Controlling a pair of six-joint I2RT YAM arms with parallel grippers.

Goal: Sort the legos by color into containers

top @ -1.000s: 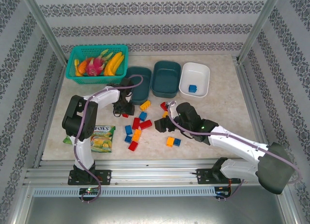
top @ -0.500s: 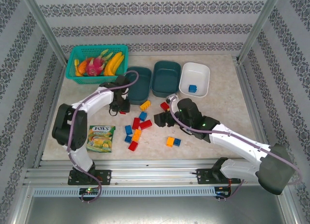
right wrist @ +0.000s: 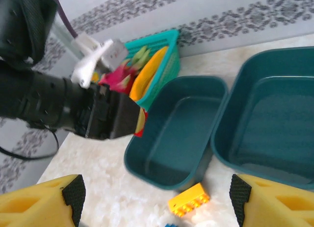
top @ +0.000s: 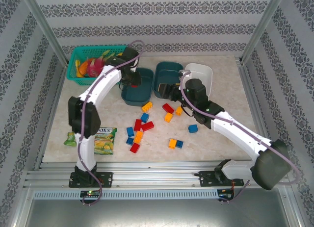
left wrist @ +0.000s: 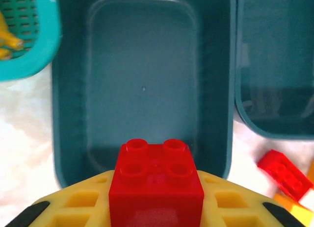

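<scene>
My left gripper [top: 133, 80] is shut on a red lego [left wrist: 156, 175] with four studs, held above the near end of the left dark teal tub [left wrist: 68, 114], whose floor is bare. That same left gripper [right wrist: 139, 122] appears in the right wrist view at the left dark teal tub's [right wrist: 176, 134] corner. My right gripper [top: 169, 91] hangs open and empty at the front of the middle dark teal tub [top: 167, 72]. The white tub [top: 200, 72] is partly hidden behind the right arm. Several red, orange-yellow and blue legos lie loose on the table, among them a yellow one [right wrist: 189, 200] and a red one [left wrist: 284, 174].
A bright teal mesh basket [top: 78, 55] of fruit stands at the back left, touching the left tub. A green-yellow snack packet [top: 104, 140] lies at the front left. A blue lego [top: 193, 128] lies under the right forearm. Metal frame posts stand at the table's corners.
The left arm has swung from the table beside the pile up to the left teal tub, carrying the red lego. The right gripper has moved from the pile towards the middle tub.
</scene>
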